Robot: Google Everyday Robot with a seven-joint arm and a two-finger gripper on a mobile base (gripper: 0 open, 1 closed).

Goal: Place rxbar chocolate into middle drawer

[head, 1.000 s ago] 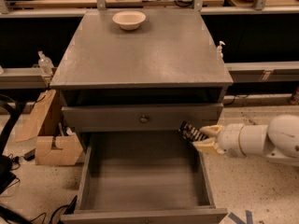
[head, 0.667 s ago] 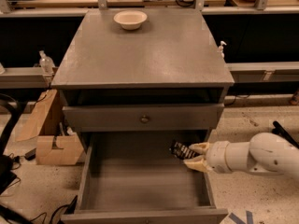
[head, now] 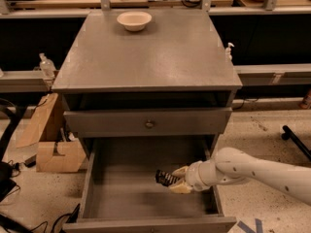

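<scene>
The middle drawer (head: pixel 99 198) is pulled fully out at the bottom of the cabinet, and its plain grey floor is exposed. A white arm (head: pixel 262 171) is reached in from the right, across the drawer's right wall. At its end, the gripper (head: pixel 173 180) is held inside the drawer, over the right half of the floor. The rxbar chocolate (head: pixel 164 177) is pinched between the two tan fingers (head: pixel 181 188), with its dark end projecting to the left. Whether the bar is touching the drawer floor cannot be told.

Above the open drawer, the shallower drawer (head: pixel 107 123) is pushed in, and a round knob (head: pixel 149 124) is set at the middle of its front. On the floor to the left of the cabinet, a cardboard box (head: pixel 56 154) is seen. On the tabletop (head: pixel 150 57), a cream bowl (head: pixel 134 20) is placed close to the far edge, left of centre, well apart from the gripper.
</scene>
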